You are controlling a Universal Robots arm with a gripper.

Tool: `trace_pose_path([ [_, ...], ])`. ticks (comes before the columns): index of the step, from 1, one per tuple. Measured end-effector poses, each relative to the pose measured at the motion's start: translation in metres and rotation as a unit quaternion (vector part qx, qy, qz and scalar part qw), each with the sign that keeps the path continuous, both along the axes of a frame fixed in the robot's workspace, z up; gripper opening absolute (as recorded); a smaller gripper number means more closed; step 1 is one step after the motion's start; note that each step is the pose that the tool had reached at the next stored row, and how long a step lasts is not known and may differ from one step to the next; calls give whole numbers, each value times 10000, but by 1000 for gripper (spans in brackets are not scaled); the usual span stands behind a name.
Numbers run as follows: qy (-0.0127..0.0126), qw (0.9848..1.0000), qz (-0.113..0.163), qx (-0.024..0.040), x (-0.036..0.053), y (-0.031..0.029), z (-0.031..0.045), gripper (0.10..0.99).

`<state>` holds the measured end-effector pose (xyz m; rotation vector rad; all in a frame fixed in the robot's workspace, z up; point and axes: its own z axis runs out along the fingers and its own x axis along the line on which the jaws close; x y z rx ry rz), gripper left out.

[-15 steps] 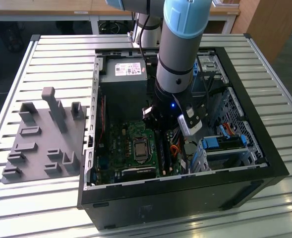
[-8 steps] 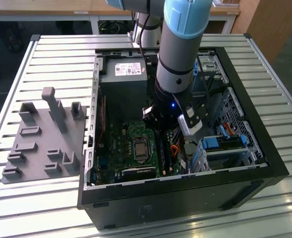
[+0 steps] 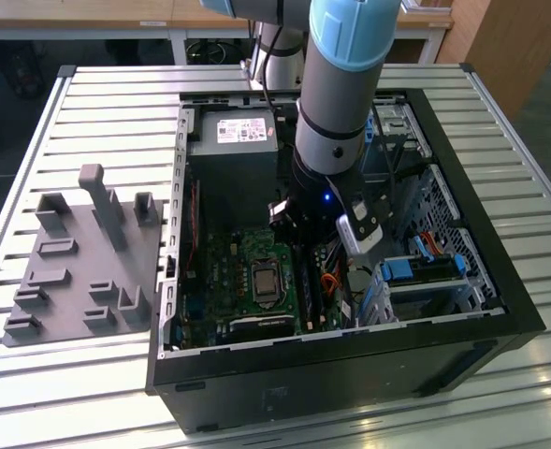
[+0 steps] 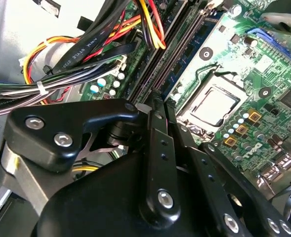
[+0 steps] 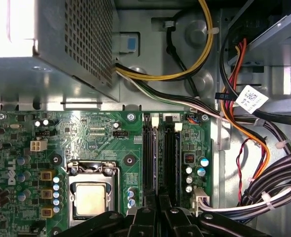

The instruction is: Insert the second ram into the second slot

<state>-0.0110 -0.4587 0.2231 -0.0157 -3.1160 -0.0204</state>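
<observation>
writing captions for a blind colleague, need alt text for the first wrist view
The end effector sits right above the motherboard's memory slots, beside the processor socket. A perforated power supply and bundled cables border the board.

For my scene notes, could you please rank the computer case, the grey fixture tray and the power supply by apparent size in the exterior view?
1. Computer case, clearly largest.
2. Grey fixture tray.
3. Power supply, partly hidden by the arm, so this rank is less sure.

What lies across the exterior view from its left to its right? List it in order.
Grey fixture tray with upright pegs → green motherboard with the CPU socket → end effector lowered into the open computer case → light-blue drive-bay brackets.
</observation>
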Motion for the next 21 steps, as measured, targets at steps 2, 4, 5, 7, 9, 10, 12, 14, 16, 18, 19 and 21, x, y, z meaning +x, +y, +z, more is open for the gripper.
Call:
trace_pose_path([
  [2, 3, 10000, 24, 0, 0, -2, -1, 137],
  [4, 12, 10000, 29, 0, 0, -3, -5, 137],
  [5, 18, 10000, 30, 0, 0, -4, -8, 137],
  [7, 30, 10000, 29, 0, 0, -4, -15, 137],
  [9, 40, 10000, 29, -1, 0, -6, -20, 137],
  [10, 41, 10000, 29, -1, 0, -6, -20, 137],
  [12, 41, 10000, 30, -1, 4, -5, -20, 137],
  [14, 41, 10000, 31, 0, 6, -5, -21, 137],
  [16, 41, 10000, 31, 0, 6, -6, -21, 137],
  [18, 41, 10000, 33, 1, 7, -6, -22, 137],
  [19, 41, 10000, 33, 0, 7, -7, -22, 137],
  [21, 41, 10000, 33, 0, 6, -8, -26, 137],
])
